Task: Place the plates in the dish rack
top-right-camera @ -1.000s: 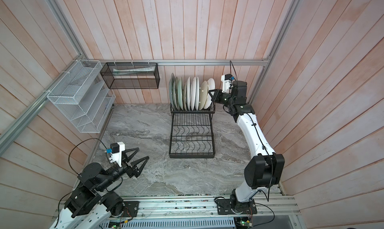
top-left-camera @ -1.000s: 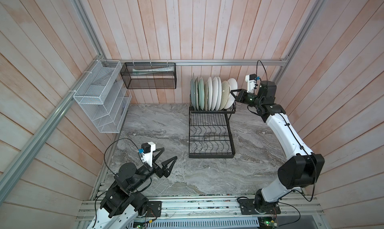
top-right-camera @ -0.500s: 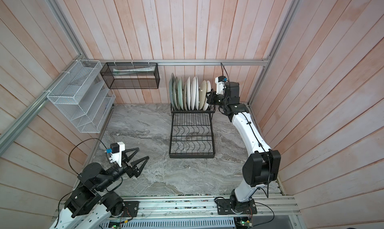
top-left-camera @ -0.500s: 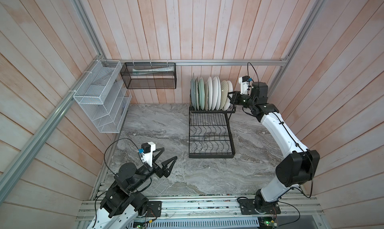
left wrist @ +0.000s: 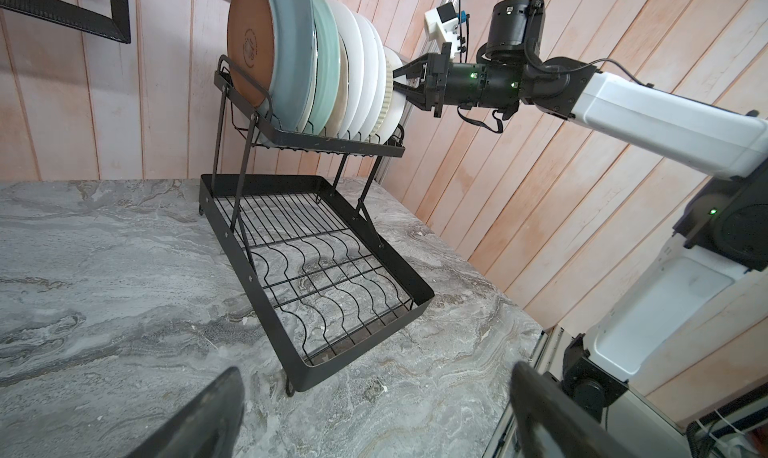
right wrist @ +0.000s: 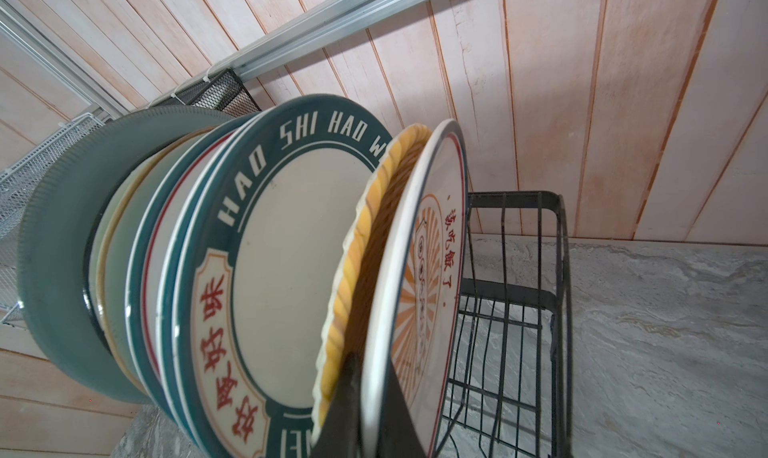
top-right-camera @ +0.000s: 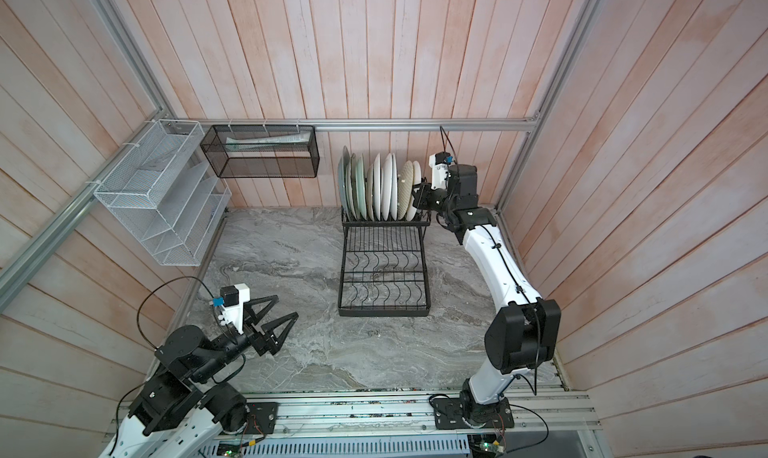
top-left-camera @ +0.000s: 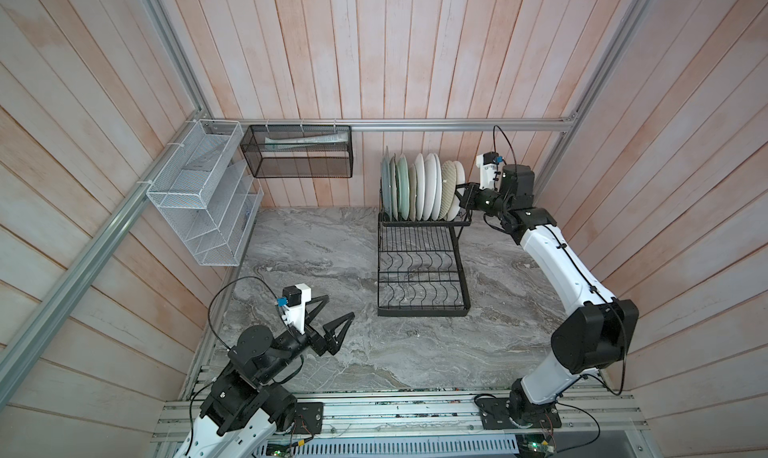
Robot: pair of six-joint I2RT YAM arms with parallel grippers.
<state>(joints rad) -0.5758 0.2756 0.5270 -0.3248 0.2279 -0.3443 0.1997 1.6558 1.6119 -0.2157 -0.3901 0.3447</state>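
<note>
Marble-grey table carries everything. Low on the left, the left fingers hang above it, spread wide and empty. At centre stands the black dish rack, with plates upright in a row on its raised tier. On the right, the right fingers pinch the rim of the end sunburst plate, just beside the yellow ribbed plate.

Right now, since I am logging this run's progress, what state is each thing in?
plates: standing on edge in a row in the upper tier.
sunburst plate: last in the row, rim pinched by the right gripper.
dish rack: upper tier loaded, lower tier holds nothing.
right gripper: shut on the sunburst plate.
left gripper: open, holding nothing.
</note>
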